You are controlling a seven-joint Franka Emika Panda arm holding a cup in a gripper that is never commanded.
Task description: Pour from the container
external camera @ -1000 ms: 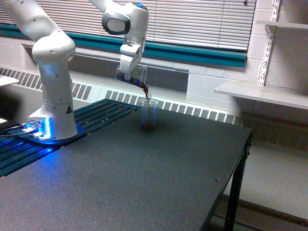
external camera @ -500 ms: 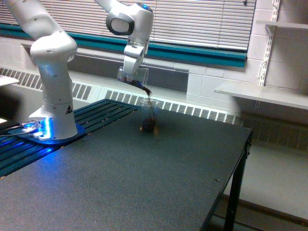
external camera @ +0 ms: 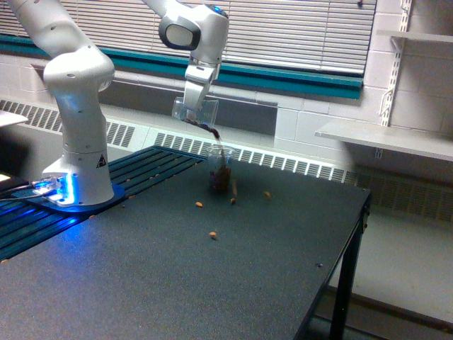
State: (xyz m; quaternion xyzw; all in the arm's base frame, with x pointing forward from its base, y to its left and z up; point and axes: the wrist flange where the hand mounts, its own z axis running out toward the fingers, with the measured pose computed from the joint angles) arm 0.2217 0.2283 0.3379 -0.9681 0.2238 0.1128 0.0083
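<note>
Container (external camera: 196,113) tilted in fingers (external camera: 192,108), nuts (external camera: 212,235) scattered on table (external camera: 177,283).

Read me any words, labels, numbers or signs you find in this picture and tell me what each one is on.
No text is readable anywhere in this view.
Small dark triangular sticker on the white robot arm base: a sign of some kind, too small and blurred to read.
Small clear plastic cup in the end effector: no label visible.
Taller clear ribbed plastic cup on the dark speckled table: no label visible.
</note>
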